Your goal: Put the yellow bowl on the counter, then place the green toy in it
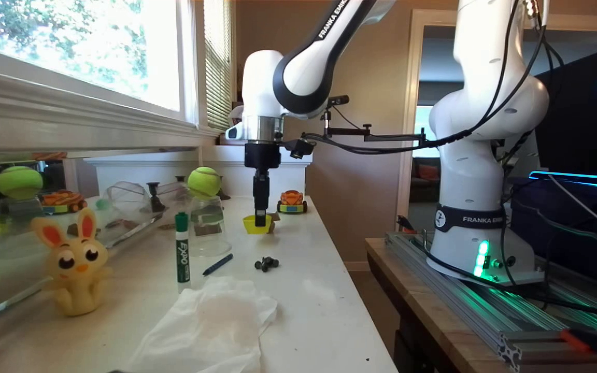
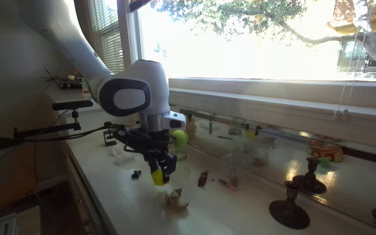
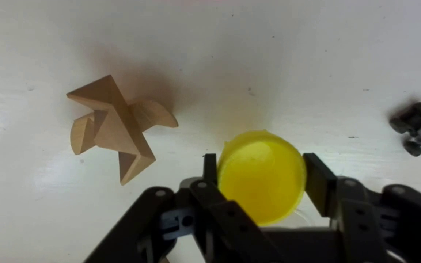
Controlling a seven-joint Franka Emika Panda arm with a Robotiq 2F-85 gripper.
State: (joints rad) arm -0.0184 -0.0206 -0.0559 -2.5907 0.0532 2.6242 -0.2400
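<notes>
We have the yellow bowl pinched in the gripper, one of its dark fingers on each side. Wrist view: we look down into the bowl. We read it as held up off the white counter in both exterior views; gap hard to judge. In the wrist view we see an angular wooden figure on the counter to the bowl's left, near it, and a small dark wheeled toy well apart to the right. In an exterior view we tag a tennis ball on top of a clear glass, wide end down. Near the glass we get a green marker standing upright and a blue pen lying flat. We log a crumpled white sheet in front, a yellow rabbit figure sitting upright by the reflective panel, and an orange toy car toward the far end of the counter. In an exterior view we also note a dark candlestick standing on the counter
</notes>
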